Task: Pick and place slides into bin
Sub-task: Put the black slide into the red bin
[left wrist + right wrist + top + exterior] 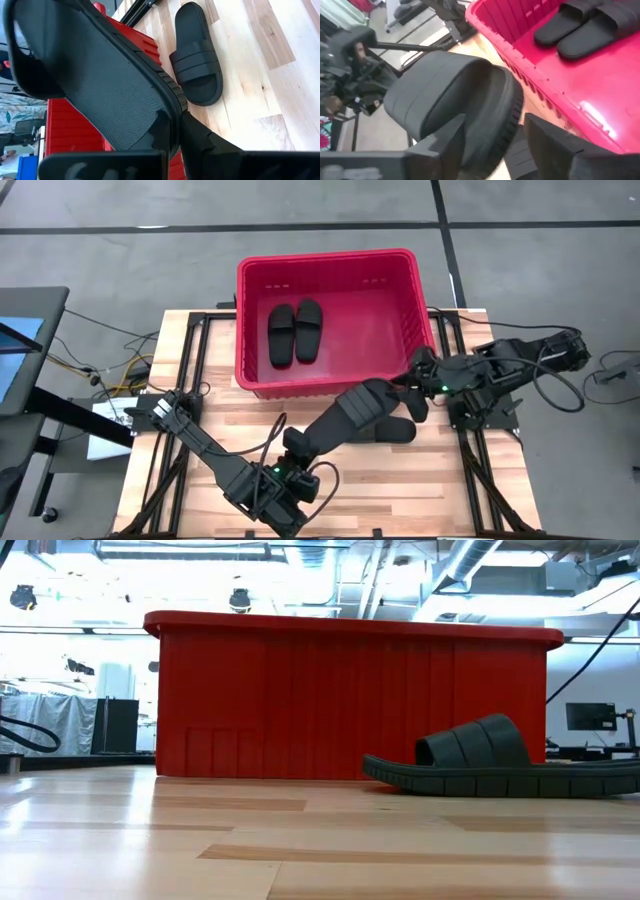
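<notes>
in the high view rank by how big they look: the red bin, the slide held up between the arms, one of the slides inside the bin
1. The red bin, by far the largest.
2. The held slide, raised nearer the camera, so its lead is unsure.
3. A slide in the bin; its neighbour looks alike.

Desk (450,480): light wood butcher-block top, planks in mixed pale and tan tones, filling the lower centre of the high view. Black metal frame rails (196,370) run along its left and right edges.

Floor (120,260): grey concrete, dark seam lines crossing the upper part of the frame.

Upper left to mid left: a dark stand with a screen (18,350) showing blue. Loose cables (105,365) trail between it and the desk's left edge.

Low view, background: ceiling ducts (490,565) upper right, a small monitor (588,716) at the right edge, a dark cabinet (118,725) at left, bright overhead lights.
</notes>
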Tool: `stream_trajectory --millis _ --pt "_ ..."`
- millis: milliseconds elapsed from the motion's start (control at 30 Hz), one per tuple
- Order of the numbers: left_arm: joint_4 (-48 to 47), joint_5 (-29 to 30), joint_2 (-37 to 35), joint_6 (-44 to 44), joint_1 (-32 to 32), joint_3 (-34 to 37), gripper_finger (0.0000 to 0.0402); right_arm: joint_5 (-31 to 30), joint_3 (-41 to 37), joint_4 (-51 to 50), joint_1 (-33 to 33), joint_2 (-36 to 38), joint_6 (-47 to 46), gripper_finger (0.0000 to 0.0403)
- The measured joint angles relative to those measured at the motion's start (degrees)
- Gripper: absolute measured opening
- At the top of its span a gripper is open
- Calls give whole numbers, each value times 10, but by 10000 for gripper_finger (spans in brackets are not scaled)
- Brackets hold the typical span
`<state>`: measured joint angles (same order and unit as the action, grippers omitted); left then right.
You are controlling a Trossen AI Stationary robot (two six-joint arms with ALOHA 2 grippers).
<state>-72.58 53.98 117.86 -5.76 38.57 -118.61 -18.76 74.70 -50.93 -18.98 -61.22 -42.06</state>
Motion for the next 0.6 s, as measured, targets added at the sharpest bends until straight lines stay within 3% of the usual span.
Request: stream_trajectory --millis 200,467,600 --pt "3 9 0 0 1 0 10 -6 -1 6 1 -8 29 27" --pt "10 44 0 -12 0 0 37 -54 0 6 6 -8 44 24" --pt "8 112 -13 -77 0 1 40 -84 14 0 20 -1 61 20"
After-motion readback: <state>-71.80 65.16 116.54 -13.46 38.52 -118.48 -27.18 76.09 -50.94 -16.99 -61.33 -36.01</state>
